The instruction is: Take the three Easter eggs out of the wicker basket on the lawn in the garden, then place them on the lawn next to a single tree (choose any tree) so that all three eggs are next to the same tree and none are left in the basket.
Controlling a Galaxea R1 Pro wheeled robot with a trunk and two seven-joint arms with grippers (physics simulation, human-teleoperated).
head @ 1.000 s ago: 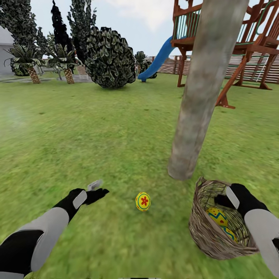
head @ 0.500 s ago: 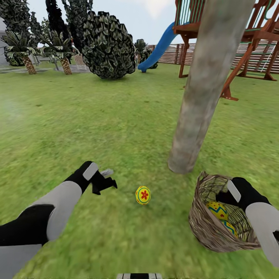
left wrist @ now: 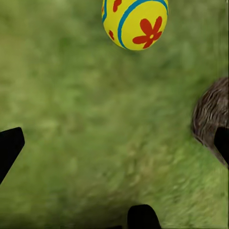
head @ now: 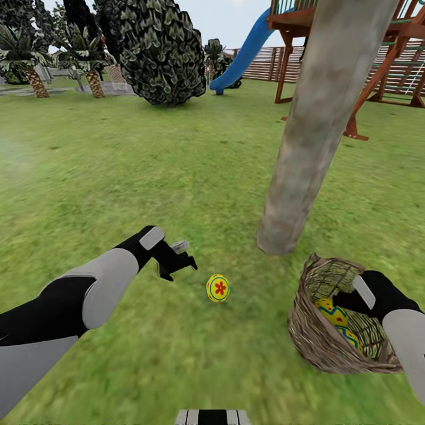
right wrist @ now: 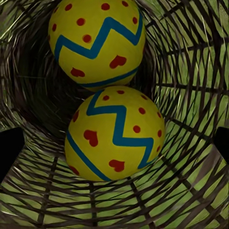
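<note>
My left tool (head: 180,260) hangs just above the lawn (head: 118,177), fingers spread wide and holding nothing. One Easter egg (head: 218,288) lies on the grass just beside it, on the side toward the tree (head: 307,147), apart from the fingers. In the left wrist view the same egg (left wrist: 135,23) sits beyond the dark fingertips (left wrist: 9,145), with the basket's edge (left wrist: 210,114) off to one side.

My right tool (head: 345,302) reaches down inside the wicker basket (head: 313,342), which stands near the foot of the tree, tilted. Its fingers read as open in the right wrist view: dark tips at both edges, gripping nothing. Two eggs rest inside the basket, touching one another: one nearer (right wrist: 114,133), one deeper (right wrist: 97,44). I see both from the head camera too (head: 332,311).
</note>
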